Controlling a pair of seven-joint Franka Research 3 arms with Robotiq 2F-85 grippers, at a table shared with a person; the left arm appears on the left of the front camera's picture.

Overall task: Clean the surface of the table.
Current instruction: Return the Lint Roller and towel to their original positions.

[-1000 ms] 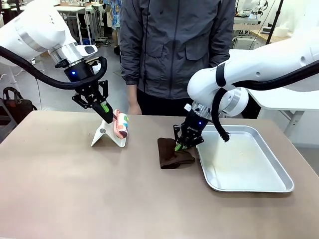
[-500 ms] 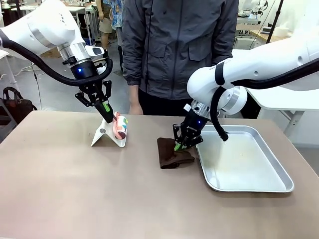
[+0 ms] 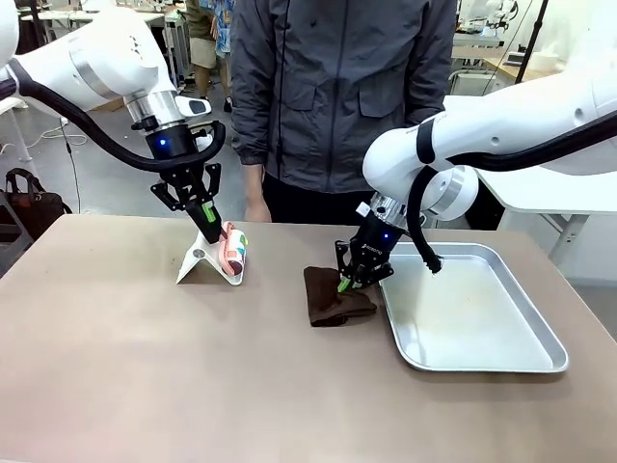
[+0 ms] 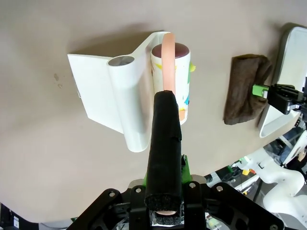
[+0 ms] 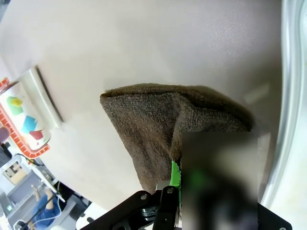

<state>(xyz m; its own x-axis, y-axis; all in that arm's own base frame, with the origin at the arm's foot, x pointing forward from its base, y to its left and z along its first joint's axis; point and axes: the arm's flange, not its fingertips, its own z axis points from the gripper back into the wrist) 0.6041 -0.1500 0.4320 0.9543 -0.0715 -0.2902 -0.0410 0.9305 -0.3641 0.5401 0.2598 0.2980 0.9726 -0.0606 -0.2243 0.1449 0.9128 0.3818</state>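
The taupe-brown table (image 3: 174,376) carries a lint roller (image 3: 232,250) with a colourful patterned roll, resting in a white stand (image 3: 198,260). My left gripper (image 3: 205,216) is shut on the roller's black handle (image 4: 165,134), which leads down to the roll (image 4: 171,72). A dark brown cloth (image 3: 333,297) lies crumpled at mid-table. My right gripper (image 3: 347,281) is shut on the cloth's right edge and presses it to the tabletop. The right wrist view shows the cloth (image 5: 153,124) spreading out from my right gripper (image 5: 192,179).
A shallow silver tray (image 3: 525,359) lies right of the cloth, its rim (image 5: 292,96) close to my right gripper. A person in a grey jacket (image 3: 342,96) stands at the far edge. The near half of the table is bare.
My left arm has swung rightward and stands more upright over the roller, its fingertips staying on the handle. The right arm and the cloth have not moved.
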